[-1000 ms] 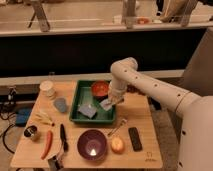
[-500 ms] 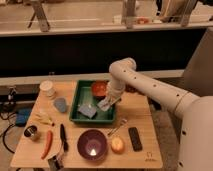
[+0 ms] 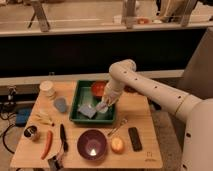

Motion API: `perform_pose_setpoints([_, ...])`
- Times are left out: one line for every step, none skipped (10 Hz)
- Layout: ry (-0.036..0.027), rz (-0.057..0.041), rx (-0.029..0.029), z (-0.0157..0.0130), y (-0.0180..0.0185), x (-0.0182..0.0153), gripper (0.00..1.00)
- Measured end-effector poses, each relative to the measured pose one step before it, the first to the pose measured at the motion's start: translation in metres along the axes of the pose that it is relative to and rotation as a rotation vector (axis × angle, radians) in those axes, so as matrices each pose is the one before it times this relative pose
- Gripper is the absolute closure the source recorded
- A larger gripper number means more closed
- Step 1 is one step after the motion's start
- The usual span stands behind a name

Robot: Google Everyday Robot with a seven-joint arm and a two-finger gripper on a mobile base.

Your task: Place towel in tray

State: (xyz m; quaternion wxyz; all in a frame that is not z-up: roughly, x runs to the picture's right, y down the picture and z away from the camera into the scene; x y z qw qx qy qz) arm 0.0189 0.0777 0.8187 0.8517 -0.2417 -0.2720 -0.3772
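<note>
A green tray (image 3: 79,99) sits in the middle of the wooden table. A pale blue-grey towel (image 3: 88,110) lies inside the tray, toward its front. My gripper (image 3: 103,105) hangs at the end of the white arm, over the tray at the towel's right edge, well above it. An orange-red bowl (image 3: 98,88) rests in the tray's far right corner, just behind the gripper.
A purple bowl (image 3: 92,144), an orange fruit (image 3: 117,145), a black remote (image 3: 134,138) and a spoon (image 3: 118,127) lie in front of the tray. A blue cup (image 3: 60,104), white container (image 3: 48,89), banana (image 3: 44,118), metal cup (image 3: 31,133), red pepper (image 3: 47,143) and black knife (image 3: 63,137) lie left.
The gripper has opened and turned a little over the tray. The towel lies in the same spot in the tray.
</note>
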Motion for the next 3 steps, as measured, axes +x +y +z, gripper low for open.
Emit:
perform_pose_setpoints([0.01202,0.0037,-0.00588,0.00021,0.00166,0.00112,0.2])
perform_pose_setpoints([0.01058,0.018,-0.00848,0.00045,0.00027,0.00097,0.2])
perform_pose_setpoints([0.0082,0.01169,-0.00496,0.00024,-0.00045,0.00047,0.2])
